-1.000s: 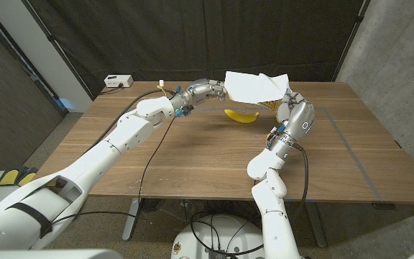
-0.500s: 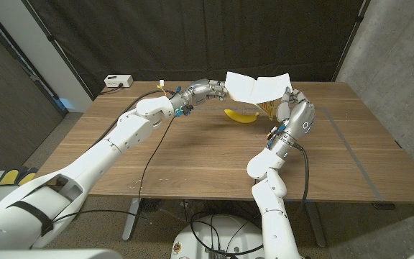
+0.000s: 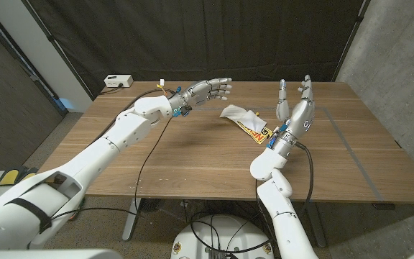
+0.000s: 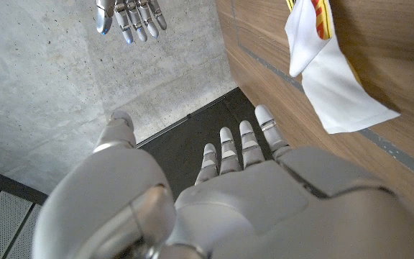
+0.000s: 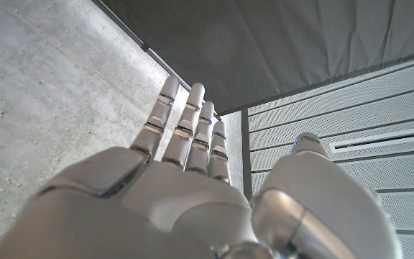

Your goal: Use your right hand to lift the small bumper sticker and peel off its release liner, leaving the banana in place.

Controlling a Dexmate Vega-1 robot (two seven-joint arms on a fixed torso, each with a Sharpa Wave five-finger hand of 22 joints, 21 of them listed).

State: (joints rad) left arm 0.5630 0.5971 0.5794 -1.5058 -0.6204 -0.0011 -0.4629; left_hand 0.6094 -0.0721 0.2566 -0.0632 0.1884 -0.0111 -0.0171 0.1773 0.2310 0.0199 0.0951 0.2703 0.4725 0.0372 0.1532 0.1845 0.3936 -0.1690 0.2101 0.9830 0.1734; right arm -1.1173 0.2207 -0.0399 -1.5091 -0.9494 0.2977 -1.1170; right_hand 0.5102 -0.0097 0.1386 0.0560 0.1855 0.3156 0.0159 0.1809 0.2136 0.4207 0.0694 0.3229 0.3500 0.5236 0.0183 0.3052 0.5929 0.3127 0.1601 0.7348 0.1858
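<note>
Left hand (image 3: 208, 90) is hovering open now, fingers spread, no longer gripping the sheet. Sticker (image 3: 254, 128) and white liner (image 3: 234, 113) are lying dropped on the counter (image 3: 192, 158), covering where the banana showed. Right hand (image 3: 297, 101) is standing open, empty. Peel looks finished or abandoned.

A wooden table (image 3: 192, 155) is occupying the centre of the head view. A small white box (image 3: 118, 81) is sitting at its far left corner, upper left of the frame. A black curtain (image 3: 192, 36) is hanging behind, and a grey concrete wall (image 3: 401, 50) is standing at the upper right.
</note>
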